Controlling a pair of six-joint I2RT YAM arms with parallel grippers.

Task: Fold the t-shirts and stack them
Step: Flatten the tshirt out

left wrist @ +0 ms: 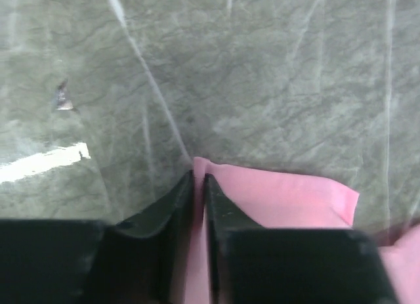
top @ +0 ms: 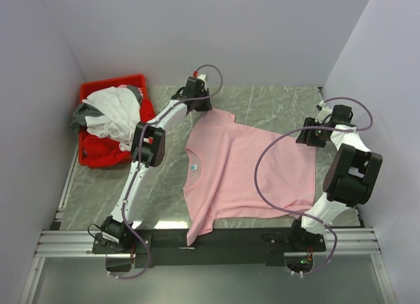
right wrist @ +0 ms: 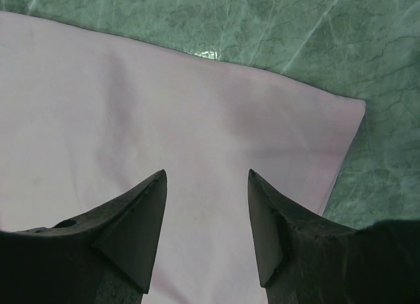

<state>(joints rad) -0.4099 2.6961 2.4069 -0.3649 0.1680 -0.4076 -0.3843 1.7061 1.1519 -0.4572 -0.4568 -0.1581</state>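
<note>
Pink t-shirt (top: 243, 166): flat on the table (top: 275, 100), spread beneath both grippers.
Right gripper (right wrist: 207, 205): jaws apart, hem corner just ahead (descend, pinch near the edge).
Left gripper (left wrist: 199, 186): clamped on the sleeve edge; lift only once both hold.

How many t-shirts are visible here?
4 seen: a pink t-shirt spread on the table; white one, grey one and red one piled in the red bin. More may be hidden.
</note>
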